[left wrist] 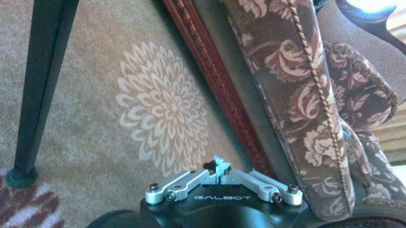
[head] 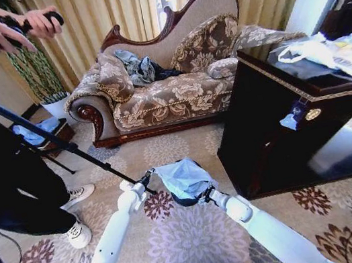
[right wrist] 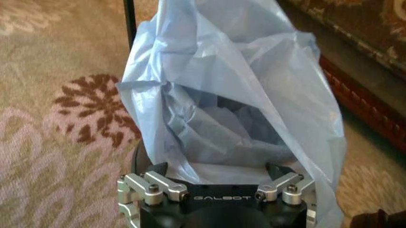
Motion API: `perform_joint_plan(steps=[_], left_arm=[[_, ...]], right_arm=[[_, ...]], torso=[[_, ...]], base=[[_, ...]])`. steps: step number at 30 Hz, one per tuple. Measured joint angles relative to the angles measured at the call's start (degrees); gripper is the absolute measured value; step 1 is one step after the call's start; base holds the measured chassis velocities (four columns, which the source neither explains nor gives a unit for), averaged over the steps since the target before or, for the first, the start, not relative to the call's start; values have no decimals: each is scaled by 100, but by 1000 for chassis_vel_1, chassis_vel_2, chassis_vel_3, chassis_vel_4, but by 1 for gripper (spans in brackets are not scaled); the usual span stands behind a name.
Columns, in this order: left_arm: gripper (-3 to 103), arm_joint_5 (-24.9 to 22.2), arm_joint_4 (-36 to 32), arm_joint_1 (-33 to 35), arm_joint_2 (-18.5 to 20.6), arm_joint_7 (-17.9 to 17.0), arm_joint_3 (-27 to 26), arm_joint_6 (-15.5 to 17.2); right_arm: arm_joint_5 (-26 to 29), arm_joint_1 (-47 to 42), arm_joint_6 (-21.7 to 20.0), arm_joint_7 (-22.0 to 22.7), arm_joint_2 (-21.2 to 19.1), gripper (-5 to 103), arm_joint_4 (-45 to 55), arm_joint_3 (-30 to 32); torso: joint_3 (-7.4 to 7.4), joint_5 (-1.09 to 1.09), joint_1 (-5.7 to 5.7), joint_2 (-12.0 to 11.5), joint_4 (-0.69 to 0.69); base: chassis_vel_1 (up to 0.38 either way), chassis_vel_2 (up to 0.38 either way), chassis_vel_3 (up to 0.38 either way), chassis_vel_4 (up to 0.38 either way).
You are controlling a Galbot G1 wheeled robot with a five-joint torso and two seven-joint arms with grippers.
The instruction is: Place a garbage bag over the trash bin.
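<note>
Step in hand, by my read: bag is draped on the bin but not seated; spreading/pulling the mouth down round the rim looks like what's left.

L to R in head view. Far left, a person stands w/ a tripod [head: 22, 128], not touching the task things. Then the left hand [head: 145, 178], just left of the bin, at rim height. In the left wrist view its fingers [left wrist: 219, 169] are pinched together, tips meeting, w/ a bit of the bag between them; it looks out over floral carpet [left wrist: 159, 114] toward the sofa base [left wrist: 222, 80].

Centre: garbage bag [head: 183, 178], pale blue, thin, see-through, heavily crinkled, heaped loosely over the trash bin [head: 183, 200]. Only a dark curved sliver of the bin shows under the bag's lower edge. Bin stands on the carpet before the sofa [head: 160, 80], well apart from it.

Right of that: right hand [head: 209, 194], against the bag's right edge. In the right wrist view the fingers [right wrist: 286, 183] stand spread wide, and the bag [right wrist: 235, 104] billows up between and over them; can't tell if any film is actually pinched.

Far right, a dark glossy counter [head: 276, 120].

Next move, I'd judge, needs both hands on opposite hems, stretching outward then down. Film is slippery and flimsy; likely to bunch or slip off a smooth round rim.
</note>
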Motion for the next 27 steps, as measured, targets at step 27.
perform_joint_plan(steps=[27], left_arm=[[0, 578, 187, -197, -235, 230, 84, -139]], right_arm=[[-743, -70, 341, -278, -197, 100, 292, 380]], torso=[[0, -1, 1, 0, 0]], base=[[0, 0, 0, 0]])
